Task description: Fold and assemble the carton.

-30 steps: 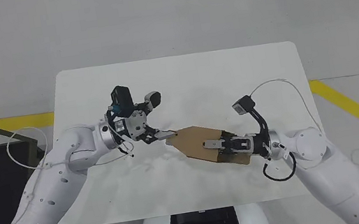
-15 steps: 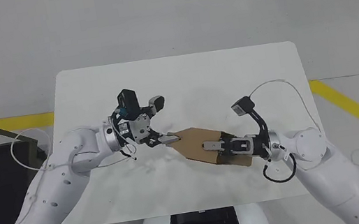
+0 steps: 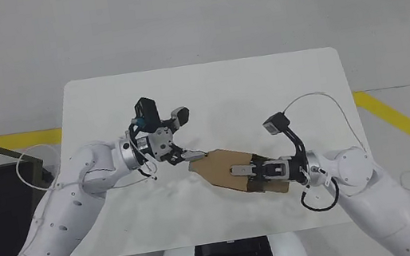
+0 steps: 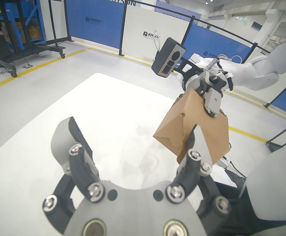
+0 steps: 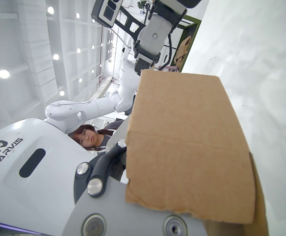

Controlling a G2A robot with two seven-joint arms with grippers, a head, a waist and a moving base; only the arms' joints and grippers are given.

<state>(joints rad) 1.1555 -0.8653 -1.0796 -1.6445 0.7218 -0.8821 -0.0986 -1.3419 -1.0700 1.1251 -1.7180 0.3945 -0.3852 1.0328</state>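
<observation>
Brown carton [image 3: 221, 162], partly folded, near the middle of the tabletop [image 3: 262, 78], right gripper [image 3: 246, 171] jaws pinching the end nearer the right edge, left gripper [image 3: 185, 137] jaws spread wide, one fingertip [image 3: 196, 157] just beside the carton's pointed end.

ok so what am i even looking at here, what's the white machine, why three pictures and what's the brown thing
It is a two-armed robot working at a white table. The top picture looks down from a camera above its arms. The other two come from a camera on each wrist, so each shows its own gripper up close and the other arm farther off. The brown thing is a cardboard carton that the robot is meant to fold and assemble. The right gripper is clamped on it. The left gripper is open, with one finger at the carton's pointed end.
</observation>
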